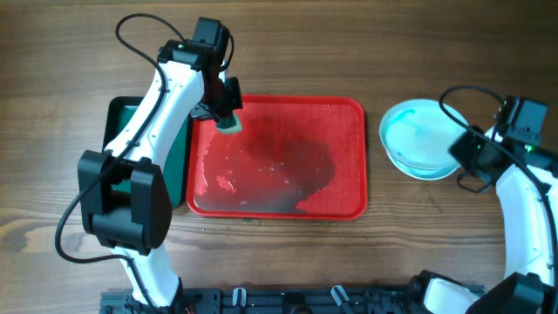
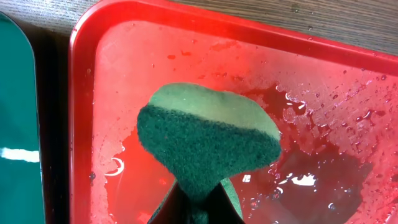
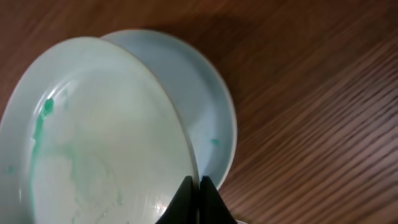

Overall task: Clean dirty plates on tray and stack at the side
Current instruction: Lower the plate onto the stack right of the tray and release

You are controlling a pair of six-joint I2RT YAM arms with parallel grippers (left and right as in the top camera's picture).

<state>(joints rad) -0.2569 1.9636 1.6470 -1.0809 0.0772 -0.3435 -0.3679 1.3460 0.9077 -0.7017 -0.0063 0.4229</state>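
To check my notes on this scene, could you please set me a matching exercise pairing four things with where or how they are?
Things:
1. sponge
2. red tray
3. green tray
4. top plate

States:
a. pinched at its rim by the right gripper, tilted over another plate
b. wet, with no plates on it
c. beside the red tray, partly beneath the left arm
d. held in the left gripper

Pairs: 1-d, 2-b, 3-c, 4-a.
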